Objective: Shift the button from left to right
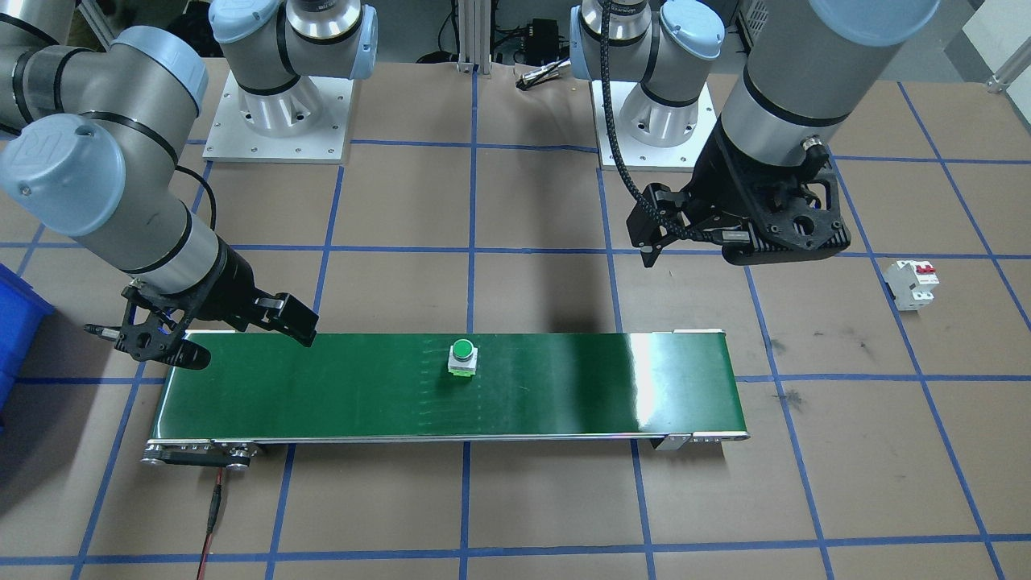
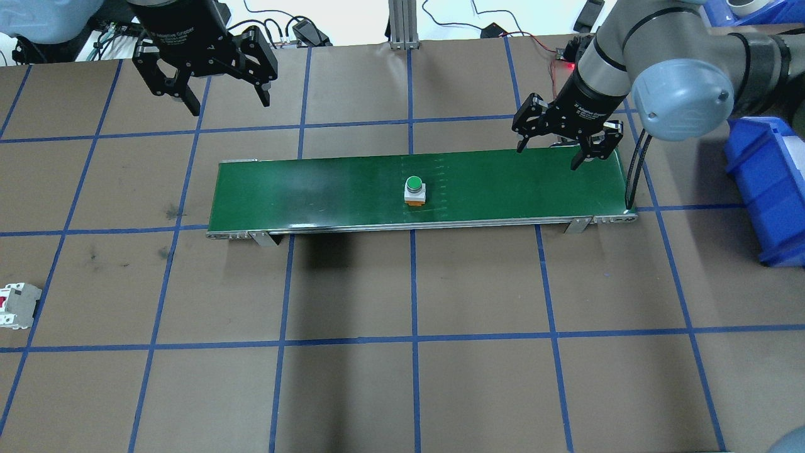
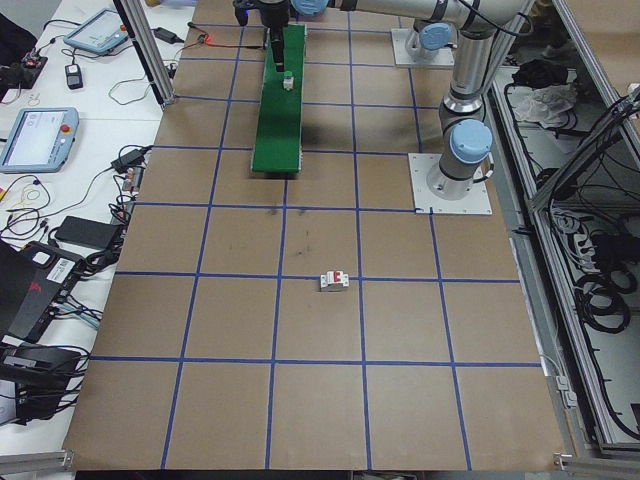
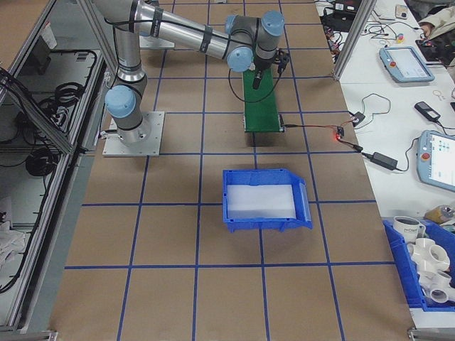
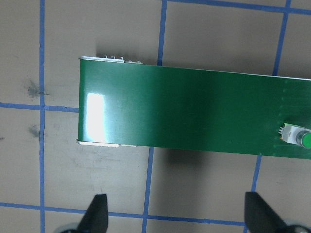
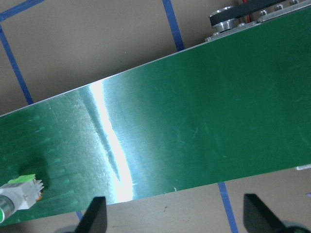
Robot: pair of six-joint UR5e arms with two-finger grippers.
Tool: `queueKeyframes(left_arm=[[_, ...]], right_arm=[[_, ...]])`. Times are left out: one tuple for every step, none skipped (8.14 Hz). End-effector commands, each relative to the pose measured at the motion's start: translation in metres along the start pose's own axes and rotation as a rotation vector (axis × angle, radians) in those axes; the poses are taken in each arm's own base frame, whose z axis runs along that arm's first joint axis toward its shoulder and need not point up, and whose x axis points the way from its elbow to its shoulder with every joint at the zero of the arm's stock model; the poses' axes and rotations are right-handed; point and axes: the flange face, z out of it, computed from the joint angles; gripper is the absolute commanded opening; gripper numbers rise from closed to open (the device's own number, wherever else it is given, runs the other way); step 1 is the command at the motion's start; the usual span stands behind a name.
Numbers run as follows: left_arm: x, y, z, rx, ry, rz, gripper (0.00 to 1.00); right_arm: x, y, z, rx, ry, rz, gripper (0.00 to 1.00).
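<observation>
the button (image 2: 414,190) stands upright near the middle of the green belt (image 2: 327,189), green cap up, grey base on the belt surface, untouched by either arm. the right gripper (image 2: 552,146) hangs released over the belt's right end, fingers spread and grasping nothing. the left gripper (image 2: 227,100) hangs released above the bench (image 2: 402,377) beyond the belt's left end, off the belt, also grasping nothing. a white circuit breaker (image 2: 17,306) lies on the bench well apart from the belt. a blue bin (image 2: 764,189) sits past the belt's right end.
</observation>
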Motion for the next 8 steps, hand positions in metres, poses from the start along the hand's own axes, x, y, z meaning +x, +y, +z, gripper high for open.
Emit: queueKeyframes(left_arm=[[0.000, 0.000, 0.000, 0.000, 0.000, -0.002, 1.00], [0.000, 0.000, 0.000, 0.000, 0.000, -0.002, 1.00], [0.000, 0.000, 0.000, 0.000, 0.000, 0.000, 1.00], [0.000, 0.000, 0.000, 0.000, 0.000, -0.002, 1.00], [0.000, 0.000, 0.000, 0.000, 0.000, 0.000, 1.00], [-0.001, 0.001, 0.000, 0.000, -0.008, 0.001, 1.00], [-0.001, 0.003, -0.003, 0.006, -0.008, 0.004, 1.00], [0.000, 0.001, -0.009, 0.039, 0.006, -0.002, 1.00]], right_arm=[[-0.005, -0.002, 0.006, -0.016, -0.048, 0.001, 1.00], [-0.005, -0.002, 0.006, -0.017, -0.048, 0.010, 1.00], [-0.005, -0.002, 0.005, -0.016, -0.050, 0.011, 1.00], [-0.006, -0.002, 0.008, -0.020, -0.056, 0.009, 1.00], [-0.006, -0.006, 0.017, -0.038, -0.060, 0.005, 1.00], [-0.010, -0.006, 0.018, -0.045, -0.096, 0.002, 1.00], [-0.011, -0.007, 0.021, -0.054, -0.108, 0.004, 1.00], [-0.010, -0.010, 0.027, -0.062, -0.113, 0.001, 1.00]])
